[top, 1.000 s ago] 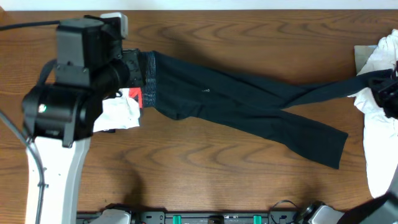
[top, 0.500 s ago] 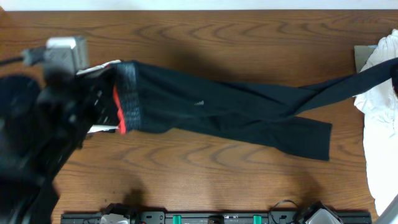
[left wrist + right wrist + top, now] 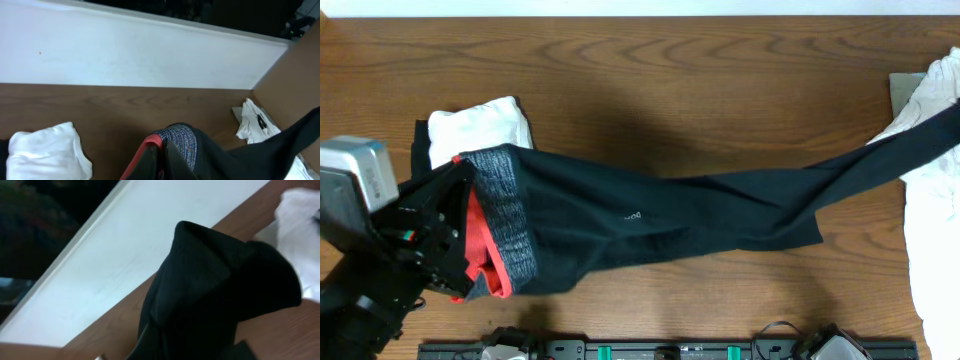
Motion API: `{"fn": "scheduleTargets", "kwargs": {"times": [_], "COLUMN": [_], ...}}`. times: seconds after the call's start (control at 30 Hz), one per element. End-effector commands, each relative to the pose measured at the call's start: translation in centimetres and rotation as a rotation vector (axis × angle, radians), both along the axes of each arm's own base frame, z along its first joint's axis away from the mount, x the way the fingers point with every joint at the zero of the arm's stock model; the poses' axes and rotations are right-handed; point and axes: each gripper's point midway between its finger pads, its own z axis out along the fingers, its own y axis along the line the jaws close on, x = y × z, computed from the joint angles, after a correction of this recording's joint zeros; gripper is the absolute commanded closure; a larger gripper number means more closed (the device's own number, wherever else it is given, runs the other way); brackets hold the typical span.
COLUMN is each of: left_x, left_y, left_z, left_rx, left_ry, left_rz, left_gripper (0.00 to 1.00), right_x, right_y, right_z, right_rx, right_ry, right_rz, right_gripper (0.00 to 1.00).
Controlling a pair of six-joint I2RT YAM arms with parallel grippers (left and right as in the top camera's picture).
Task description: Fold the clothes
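Dragged leftward, soft black trousers (image 3: 650, 215) taut over wood-grain table (image 3: 720, 80), left gripper (image 3: 455, 235) pinching ribbed waistband (image 3: 505, 215), right gripper seemingly clamped on leg beyond right edge.

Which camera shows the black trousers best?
Overhead: the black trousers stretch across the table, waistband to leg. Left wrist shows just the waistband and some leg; right wrist only a bunched black fold.

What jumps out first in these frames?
The long black fabric trousers dominate, stretched in a diagonal across the brown wooden table from lower left to the right edge. Their grey-and-red elastic waistband gapes at the left end, held by the left gripper. One crumpled white garment lies at upper left, a white cloth pile at the right edge.
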Motion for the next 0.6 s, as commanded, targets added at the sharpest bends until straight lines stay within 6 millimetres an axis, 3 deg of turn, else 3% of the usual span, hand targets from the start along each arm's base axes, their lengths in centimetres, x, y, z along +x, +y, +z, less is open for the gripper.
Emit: {"fn": "scheduleTargets", "kwargs": {"times": [0.0,0.2,0.33,0.5,0.53,0.57], "left_x": [1.9,9.4,16.1,24.4,26.0,27.3], "left_y": [0.1,-0.4,-1.6,-2.7,-2.6,-2.4], "left_z": [-0.3,-4.3,-9.2,-16.3,-17.7,-18.9], "left_rx": [0.017,0.086,0.127,0.16,0.165,0.171], "left_ry": [0.026,0.203,0.36,0.512,0.53,0.543], "left_rz": [0.02,0.059,0.05,0.054,0.065,0.077], "left_gripper": [0.94,0.94,0.94,0.94,0.92,0.83], "right_x": [-0.1,2.0,4.5,9.2,10.3,11.5], "right_y": [-1.9,-4.3,-6.3,-7.8,-8.0,-8.1], "right_z": [-0.6,-4.4,-8.0,-13.2,-14.4,-15.6], "right_rx": [-0.056,0.018,0.077,0.133,0.141,0.148], "right_ry": [0.042,0.166,0.259,0.349,0.363,0.375], "right_rz": [-0.075,-0.075,-0.063,0.0,0.016,0.032], "right_gripper": [0.99,0.99,0.99,0.95,0.92,0.86]}}
